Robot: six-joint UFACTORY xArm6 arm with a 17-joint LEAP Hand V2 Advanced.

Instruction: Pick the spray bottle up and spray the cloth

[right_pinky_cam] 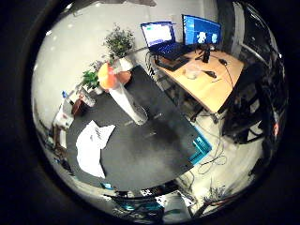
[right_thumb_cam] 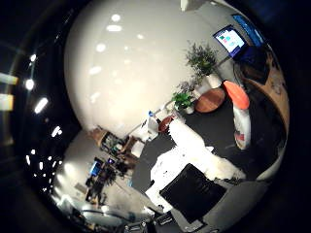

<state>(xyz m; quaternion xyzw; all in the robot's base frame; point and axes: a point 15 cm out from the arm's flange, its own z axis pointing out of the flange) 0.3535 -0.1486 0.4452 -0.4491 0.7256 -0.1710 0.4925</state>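
Note:
A spray bottle (right_pinky_cam: 131,98) with a clear body and an orange head stands upright on a dark table (right_pinky_cam: 150,150). A crumpled white cloth (right_pinky_cam: 92,147) lies on the same table, away from the bottle. The right thumb side palm view shows the bottle (right_thumb_cam: 239,121) standing beside the cloth (right_thumb_cam: 192,155). Both look small, so my hand is well above the table.
A wooden desk (right_pinky_cam: 211,84) with a laptop (right_pinky_cam: 165,42) and a monitor (right_pinky_cam: 201,33) stands beside the table. Potted plants (right_pinky_cam: 119,42) and small items (right_pinky_cam: 80,97) sit at the table's far end. A black chair (right_thumb_cam: 194,191) is near the desk.

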